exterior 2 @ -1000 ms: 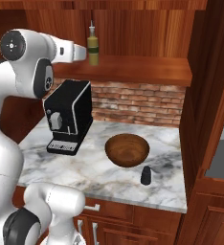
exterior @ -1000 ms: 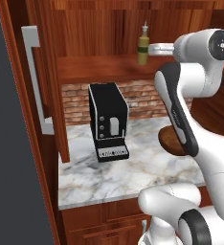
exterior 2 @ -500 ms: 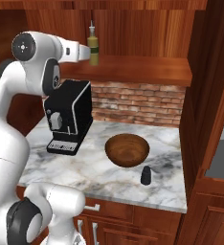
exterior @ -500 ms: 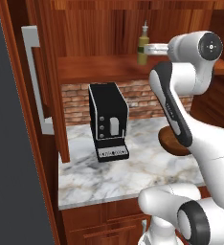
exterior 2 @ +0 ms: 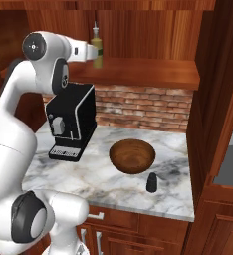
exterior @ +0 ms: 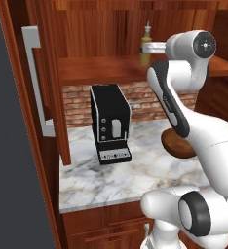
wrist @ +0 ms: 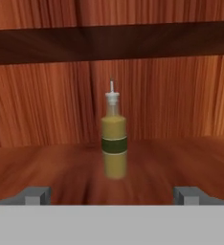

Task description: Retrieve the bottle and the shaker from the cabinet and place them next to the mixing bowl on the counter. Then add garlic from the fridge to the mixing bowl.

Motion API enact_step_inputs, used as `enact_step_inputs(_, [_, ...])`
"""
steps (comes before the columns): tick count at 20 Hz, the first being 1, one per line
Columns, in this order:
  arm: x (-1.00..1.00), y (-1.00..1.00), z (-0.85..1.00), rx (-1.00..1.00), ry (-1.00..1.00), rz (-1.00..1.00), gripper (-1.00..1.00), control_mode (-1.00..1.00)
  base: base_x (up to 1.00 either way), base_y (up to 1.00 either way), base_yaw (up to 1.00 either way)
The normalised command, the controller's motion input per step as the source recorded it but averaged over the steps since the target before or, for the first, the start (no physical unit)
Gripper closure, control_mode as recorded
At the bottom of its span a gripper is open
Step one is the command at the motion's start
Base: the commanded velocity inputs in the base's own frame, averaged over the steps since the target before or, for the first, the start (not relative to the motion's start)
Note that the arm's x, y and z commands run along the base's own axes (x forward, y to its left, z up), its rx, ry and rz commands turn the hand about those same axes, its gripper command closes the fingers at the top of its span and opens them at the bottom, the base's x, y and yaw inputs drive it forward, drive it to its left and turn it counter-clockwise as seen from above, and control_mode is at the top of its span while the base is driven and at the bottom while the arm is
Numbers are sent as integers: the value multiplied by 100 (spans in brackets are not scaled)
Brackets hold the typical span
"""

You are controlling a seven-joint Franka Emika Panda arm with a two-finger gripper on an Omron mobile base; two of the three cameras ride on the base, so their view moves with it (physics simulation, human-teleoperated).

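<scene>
on the counter the shaker [exterior 2: 151,182] already stood by the mixing bowl [exterior 2: 132,156]; we faced the bottle [wrist: 114,139], gripper [wrist: 112,195] fingers spread wide, garlic unfetched.

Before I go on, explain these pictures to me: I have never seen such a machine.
It is a white robot arm on a base that drives, in a rendered kitchen. Two pictures come from cameras on the base, left and right behind the arm; the third looks along the hand. On the marble counter stand a black coffee machine, a wooden mixing bowl and a small dark shaker. The pincer is open, holds nothing, and faces a bottle standing upright on the cabinet shelf.
</scene>
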Motion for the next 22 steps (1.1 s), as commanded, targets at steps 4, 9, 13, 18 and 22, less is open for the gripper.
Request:
enact_step_inputs(4, [30, 0, 0, 0, 0, 0, -100, -100, 0, 0, 0])
enact_step_inputs(9, [30, 0, 0, 0, 0, 0, -100, -100, 0, 0, 0])
enact_step_inputs(13, [23, 0, -2, 0, 0, 0, -100, -100, 0, 0, 0])
enact_step_inputs(18, [21, 0, -4, 0, 0, 0, -100, -100, 0, 0, 0])
enact_step_inputs(22, [27, 0, -8, 0, 0, 0, -100, -100, 0, 0, 0])
